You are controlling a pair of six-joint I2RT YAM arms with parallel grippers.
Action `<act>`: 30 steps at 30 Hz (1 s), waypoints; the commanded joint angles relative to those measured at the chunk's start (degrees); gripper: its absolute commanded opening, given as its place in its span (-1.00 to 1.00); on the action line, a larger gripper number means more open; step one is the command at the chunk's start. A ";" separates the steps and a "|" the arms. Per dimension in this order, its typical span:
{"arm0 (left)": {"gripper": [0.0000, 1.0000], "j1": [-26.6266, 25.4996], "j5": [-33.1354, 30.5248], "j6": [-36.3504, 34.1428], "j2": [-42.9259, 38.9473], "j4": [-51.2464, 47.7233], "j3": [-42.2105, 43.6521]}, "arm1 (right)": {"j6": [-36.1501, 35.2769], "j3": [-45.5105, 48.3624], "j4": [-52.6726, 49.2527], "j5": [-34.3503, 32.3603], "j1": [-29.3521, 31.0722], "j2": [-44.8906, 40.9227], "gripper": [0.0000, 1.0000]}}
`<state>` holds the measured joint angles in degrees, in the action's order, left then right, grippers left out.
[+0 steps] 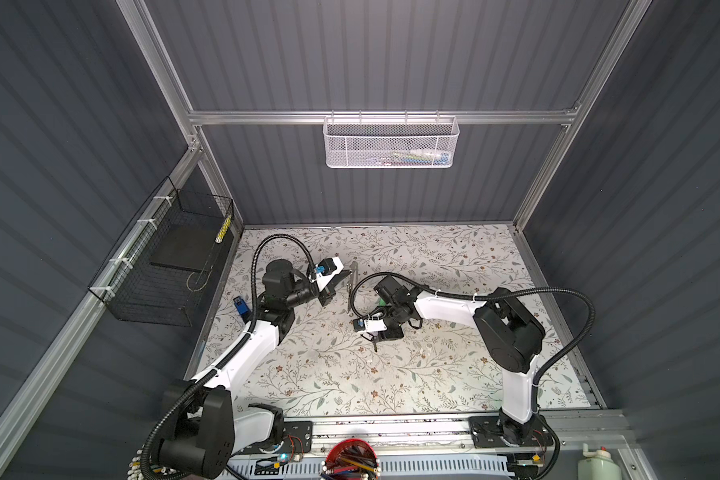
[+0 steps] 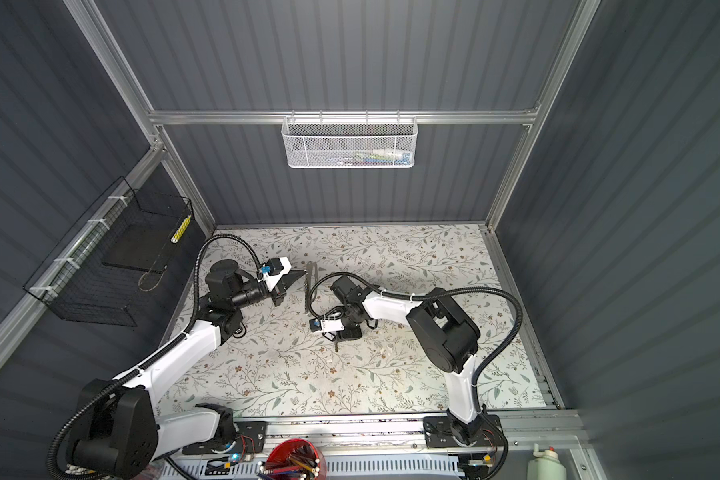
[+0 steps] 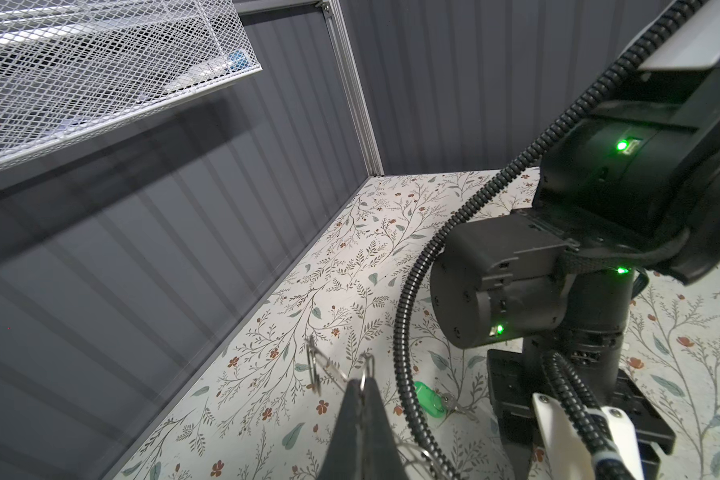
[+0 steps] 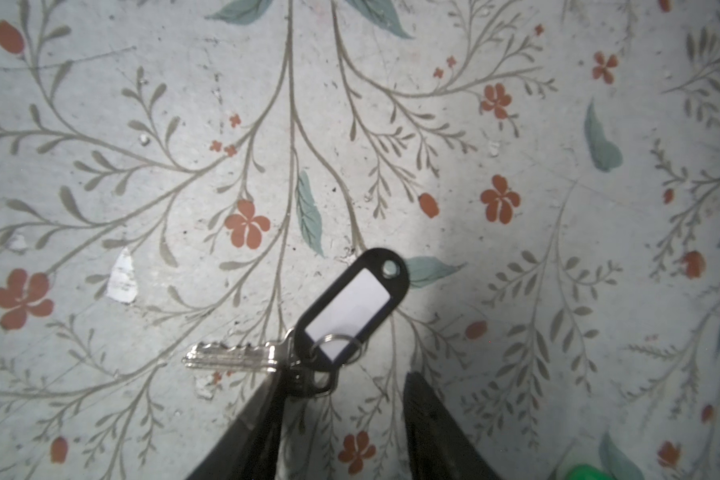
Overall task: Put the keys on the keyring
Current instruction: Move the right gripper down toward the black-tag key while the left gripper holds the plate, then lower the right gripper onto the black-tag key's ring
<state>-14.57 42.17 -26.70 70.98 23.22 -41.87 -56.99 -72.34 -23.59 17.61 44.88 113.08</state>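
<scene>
Left pincer (image 3: pixel 360 392) clamps the keyring (image 1: pixel 352 277) aloft; right pincer (image 4: pixel 341 399), jaws apart, hovers over the black-tagged key (image 4: pixel 233 356). Green-tagged key (image 3: pixel 428 398) lies on the counter (image 4: pixel 100 124); neither is threaded yet.

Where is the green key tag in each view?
Top view: green tag lies on the table by the right arm's wrist and cable.
Top view: that wrist seems to hide it.
Left wrist: green tag beside the same cable.
Right wrist: a green sliver at the frame edge, off to one side of the right claw.
Shared landmark: floral table cover.
</scene>
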 commanded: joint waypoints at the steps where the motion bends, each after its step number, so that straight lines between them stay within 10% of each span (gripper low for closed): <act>1: -1.00 0.15 0.69 0.93 -1.52 1.23 0.73 | 3.57 1.63 -1.68 -0.91 0.19 -2.12 -0.03; 9: -1.00 0.15 -10.00 2.02 -3.38 0.64 2.16 | 26.86 -3.30 -13.15 4.76 0.36 -6.99 -0.12; 18: -1.00 1.02 -14.17 3.23 -4.32 3.43 4.54 | 61.22 -15.97 -25.87 -6.82 5.13 0.87 -0.22; 30: -1.00 1.36 -17.31 5.72 -5.35 9.23 8.43 | 75.56 -24.97 -34.77 -15.93 8.97 7.51 -0.25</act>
<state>-13.50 26.20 -22.46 67.31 28.71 -35.05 13.21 -94.28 -53.91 5.61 53.65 119.70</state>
